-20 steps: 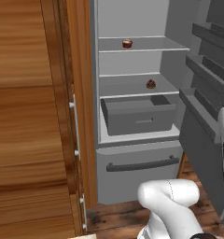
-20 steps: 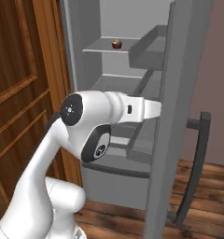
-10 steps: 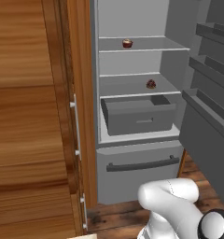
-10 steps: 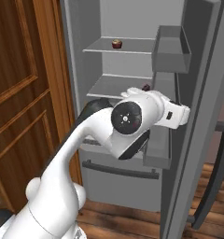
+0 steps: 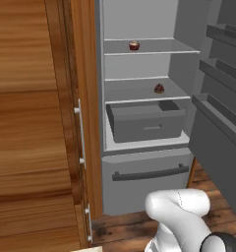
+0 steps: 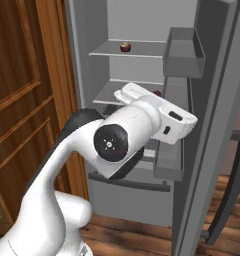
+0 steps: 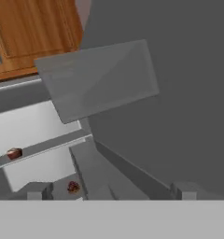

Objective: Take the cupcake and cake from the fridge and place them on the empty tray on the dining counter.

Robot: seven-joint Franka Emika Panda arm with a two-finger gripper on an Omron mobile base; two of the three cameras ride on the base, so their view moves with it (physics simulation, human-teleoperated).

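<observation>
You have the fridge (image 5: 144,98) standing open, with the cupcake (image 5: 134,46) on its upper shelf and a second small dark red item (image 5: 159,88), presumably the cake, on the shelf just below, right above the grey drawer (image 5: 145,120). In the right base view the hand sits in front of that drawer, about level with the upper shelf and beside the door bins (image 6: 184,52), so the cupcake (image 6: 125,47) lies no higher than the hand and deeper into the fridge; your reach has to go inward. The hand view is rolled: the cupcake (image 7: 14,153) appears at its left edge and the second item (image 7: 73,187) low down, near one fingertip (image 7: 38,192). The two tips stand well apart with nothing between them, so the jaws are released. The fingers are hidden behind the wrist in the right base view. The cake's shape is too small to make out.
</observation>
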